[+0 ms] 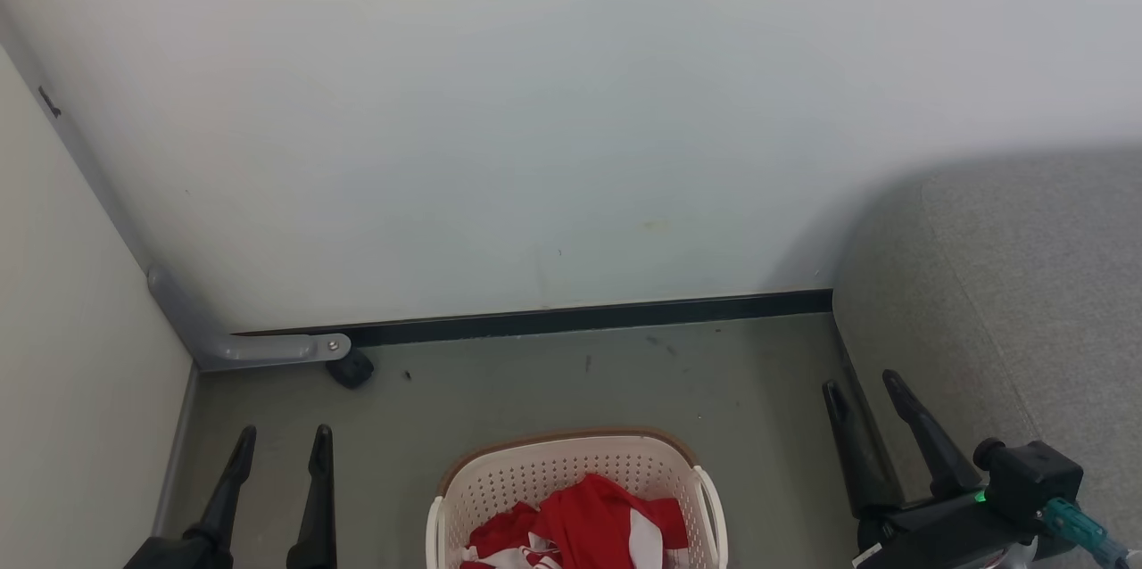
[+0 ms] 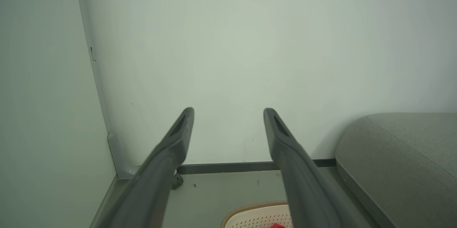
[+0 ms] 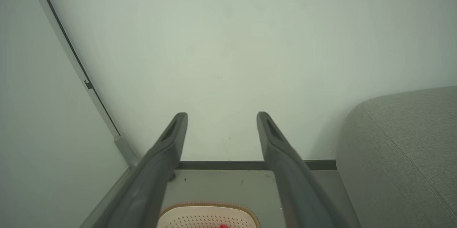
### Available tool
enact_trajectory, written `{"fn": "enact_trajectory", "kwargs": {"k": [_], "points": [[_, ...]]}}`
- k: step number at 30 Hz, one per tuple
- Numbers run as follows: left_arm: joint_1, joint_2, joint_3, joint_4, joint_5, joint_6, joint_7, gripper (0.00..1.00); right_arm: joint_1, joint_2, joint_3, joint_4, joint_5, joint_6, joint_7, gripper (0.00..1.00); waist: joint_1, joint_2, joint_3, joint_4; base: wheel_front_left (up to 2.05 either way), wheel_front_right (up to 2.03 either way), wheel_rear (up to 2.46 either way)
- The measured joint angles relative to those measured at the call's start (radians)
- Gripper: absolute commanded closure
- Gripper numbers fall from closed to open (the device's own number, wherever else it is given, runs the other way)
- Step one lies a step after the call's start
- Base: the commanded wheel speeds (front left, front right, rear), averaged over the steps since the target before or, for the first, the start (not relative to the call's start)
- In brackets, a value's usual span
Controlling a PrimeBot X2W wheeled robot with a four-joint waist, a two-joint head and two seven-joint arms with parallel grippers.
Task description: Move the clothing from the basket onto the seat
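at the bottom centre of the head view you have the basket standing on the floor, cut off by the lower edge, with the clothing heaped inside it, red with white patches. on the right side of the frame the seat rises grey, with no red on the part you can see, near the basket with a strip of floor between them. your left claw sits at the lower left, fingers spread wide and pinching nothing, well to the left of the basket. your right claw sits at the lower right, also spread and empty, in front of the seat's rounded edge. both wrist views agree: two fingers apart with the pale wall between them and the basket's far rim low in the frame. so by my reading nothing of the job is done yet: no garment lies on the seat, none is in a claw, and neither claw is down in the basket. everything is left: reach in, take a garment, carry it right to the cushion, let go, and repeat until the basket is empty. how many pieces make up the heap you cannot tell.
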Motion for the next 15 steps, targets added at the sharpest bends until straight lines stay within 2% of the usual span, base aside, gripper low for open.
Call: {"fn": "enact_trajectory", "kwargs": {"k": [15], "points": [[0.012,-0.009,0.010,0.001,0.006,-0.002,0.000,0.00,0.000,0.012,-0.032,0.008,-0.010,0.006,0.000,0.00,0.0000,0.0000,0.003,-0.002,0.00,0.00,0.00]]}}
